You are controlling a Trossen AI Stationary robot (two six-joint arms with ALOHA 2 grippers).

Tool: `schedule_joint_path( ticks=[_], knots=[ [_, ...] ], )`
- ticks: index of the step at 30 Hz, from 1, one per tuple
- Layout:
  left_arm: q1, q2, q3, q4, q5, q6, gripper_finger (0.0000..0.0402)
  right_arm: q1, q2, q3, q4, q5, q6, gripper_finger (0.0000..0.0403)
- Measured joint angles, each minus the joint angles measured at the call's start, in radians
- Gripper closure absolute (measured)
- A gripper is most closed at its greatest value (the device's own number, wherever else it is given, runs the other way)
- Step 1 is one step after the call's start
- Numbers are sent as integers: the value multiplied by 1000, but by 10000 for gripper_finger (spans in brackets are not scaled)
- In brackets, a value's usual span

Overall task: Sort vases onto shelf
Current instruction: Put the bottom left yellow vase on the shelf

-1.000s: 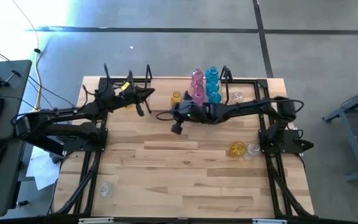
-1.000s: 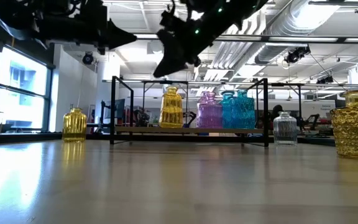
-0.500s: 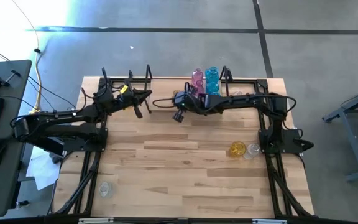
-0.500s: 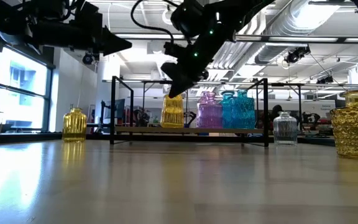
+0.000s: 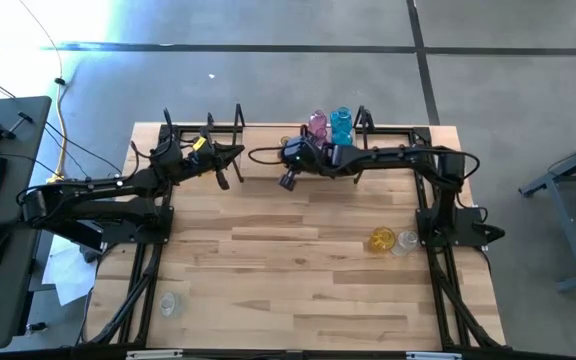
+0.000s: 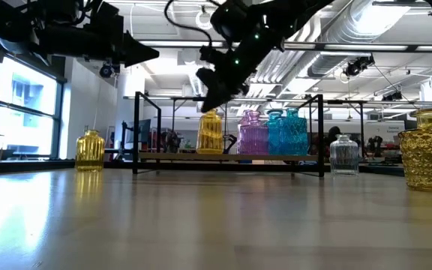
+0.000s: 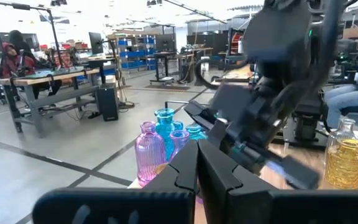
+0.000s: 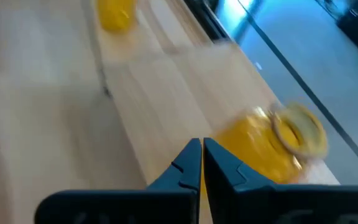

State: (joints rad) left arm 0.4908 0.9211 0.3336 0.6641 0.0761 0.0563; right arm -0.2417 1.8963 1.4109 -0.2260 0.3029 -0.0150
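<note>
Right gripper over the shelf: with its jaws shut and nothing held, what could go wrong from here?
1. The right gripper hangs close above the yellow vase on the shelf; dropping with shut jaws would likely knock the vase over rather than grasp it.
2. A sideways sweep could push it into the pink vase beside it, which stands tight against the blue vases.
3. The left gripper waits near the shelf's other end, so the arms could crowd each other.

No readable text, label, brand, number or sign can be made out in any of the views; nothing legible is seen on the glassware, the wooden surfaces, the arms or the room behind.
</note>
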Motion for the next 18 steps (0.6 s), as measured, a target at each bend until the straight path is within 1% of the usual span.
schedule_joint_path(
  ticks=[3,12,18],
  knots=[
    [0,0,0,0,0,0,401,2,0,1,49,-41,-26,403],
    [0,0,0,0,0,0,401,-41,34,1,73,-38,-35,403],
    [0,0,0,0,0,0,401,-46,31,1,67,30,-35,403]
  ],
)
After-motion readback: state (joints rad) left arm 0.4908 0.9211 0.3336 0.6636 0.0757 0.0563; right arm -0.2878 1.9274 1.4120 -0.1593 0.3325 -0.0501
